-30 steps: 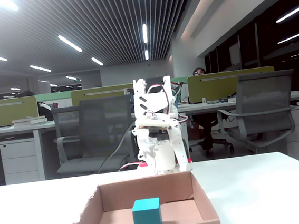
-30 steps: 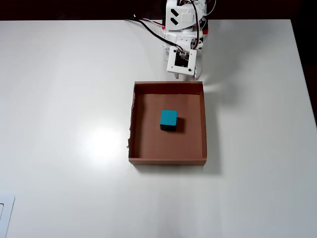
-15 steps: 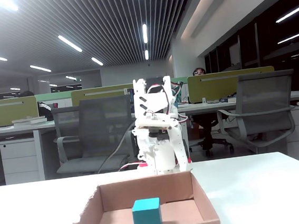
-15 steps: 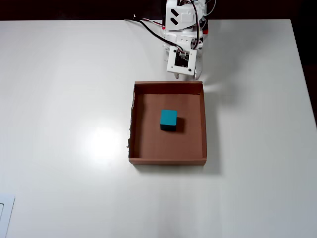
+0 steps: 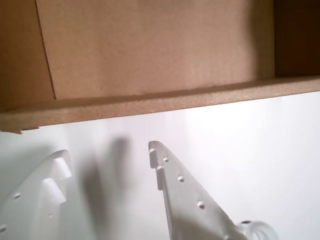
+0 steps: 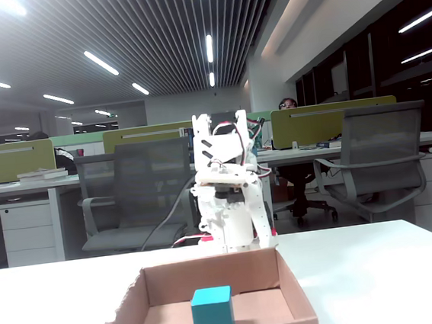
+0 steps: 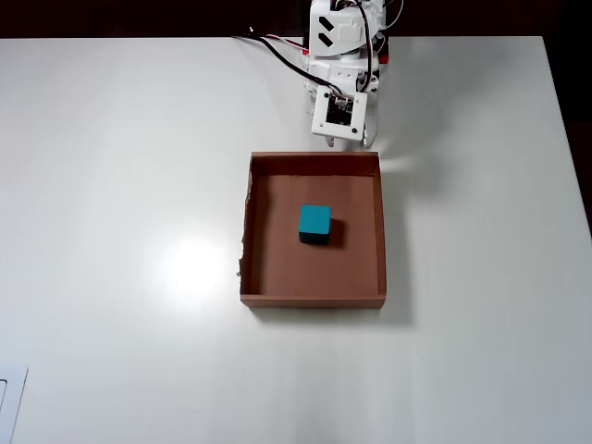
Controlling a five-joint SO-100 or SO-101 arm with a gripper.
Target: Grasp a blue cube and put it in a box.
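The blue cube rests on the floor of the brown cardboard box, roughly at its middle and clear of the walls. In the fixed view the cube sits low inside the box. My white arm is folded back just beyond the box's far wall. In the wrist view my gripper hovers over bare white table right outside the box wall, its two white fingers apart with nothing between them. The cube is out of the wrist view.
The white table spreads wide on every side of the box. Cables trail from the arm's base at the table's far edge. Office chairs and desks stand behind the table in the fixed view.
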